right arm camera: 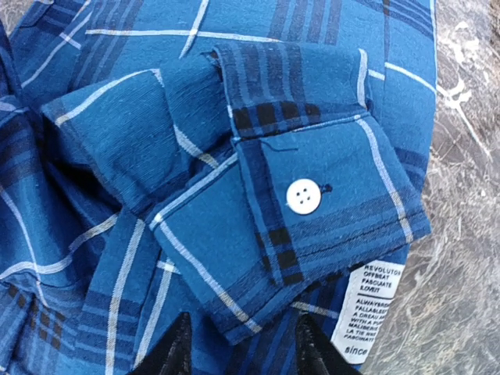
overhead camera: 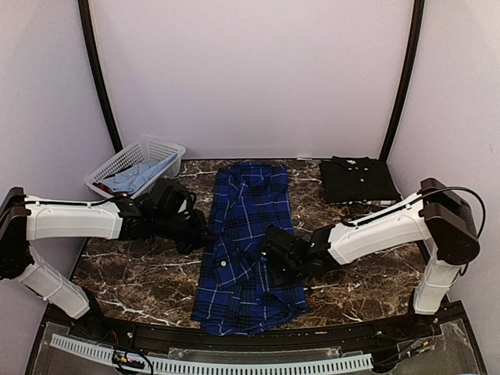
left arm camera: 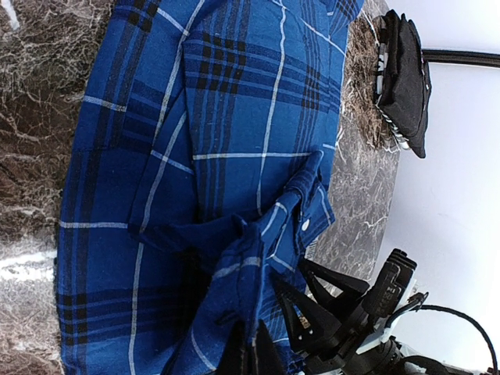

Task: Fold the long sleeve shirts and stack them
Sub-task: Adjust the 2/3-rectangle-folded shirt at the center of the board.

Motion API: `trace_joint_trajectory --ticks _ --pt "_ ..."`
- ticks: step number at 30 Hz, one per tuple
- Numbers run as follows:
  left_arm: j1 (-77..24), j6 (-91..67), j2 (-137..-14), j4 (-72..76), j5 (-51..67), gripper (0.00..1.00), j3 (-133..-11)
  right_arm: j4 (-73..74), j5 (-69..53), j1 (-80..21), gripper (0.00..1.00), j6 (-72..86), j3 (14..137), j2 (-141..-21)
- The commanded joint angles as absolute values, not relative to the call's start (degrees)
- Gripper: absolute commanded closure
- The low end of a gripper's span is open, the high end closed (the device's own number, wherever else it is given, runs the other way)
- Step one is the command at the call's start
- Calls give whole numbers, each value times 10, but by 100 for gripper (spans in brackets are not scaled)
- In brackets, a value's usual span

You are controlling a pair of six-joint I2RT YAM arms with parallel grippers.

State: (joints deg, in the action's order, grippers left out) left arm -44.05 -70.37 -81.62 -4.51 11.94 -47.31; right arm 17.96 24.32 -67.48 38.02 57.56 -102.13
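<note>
The marble table carries the plaid shirt down its middle, laid as a long narrow strip running from the far side toward the arms. The black shirt lies folded at the far right, well apart from it. A white basket with pale cloth inside sits at the far left.

The left gripper is at the plaid shirt's left edge. Its jaws are together, and the left wrist view shows a ridge of sleeve drawn up into them, so they look clamped on that cloth. The right gripper hovers low over the shirt's middle with its jaws apart and nothing held; a corner of the cuff lies just ahead of the tips. The cuff is doubled back on the body, white button up, with a care label peeking out beneath.

The step in hand seems to be laying this sleeve flat inside the strip. To do it well, the right jaws should bite the cuff edge alone — not the body layer under it. They should then draw the sleeve straight along the strip while the left lets its ridge go slack. Any pucker left here will likely make a lump in the cross fold, and so a tilted stack.
</note>
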Motion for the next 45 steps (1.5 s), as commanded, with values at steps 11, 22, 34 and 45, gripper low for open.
trace_joint_trajectory --ticks 11,22,34,45 --pt "-444 -696 -803 -54 119 100 -485 221 308 -679 98 356 660 -1053" --pt "-450 -699 -814 -44 124 100 -489 228 307 -637 100 274 776 -1115" --pt "-455 -745 -834 -16 107 100 -513 199 230 -576 68 208 886 -1194" --pt "-449 -769 -895 -6 61 100 -582 171 136 -525 39 219 866 -1110"
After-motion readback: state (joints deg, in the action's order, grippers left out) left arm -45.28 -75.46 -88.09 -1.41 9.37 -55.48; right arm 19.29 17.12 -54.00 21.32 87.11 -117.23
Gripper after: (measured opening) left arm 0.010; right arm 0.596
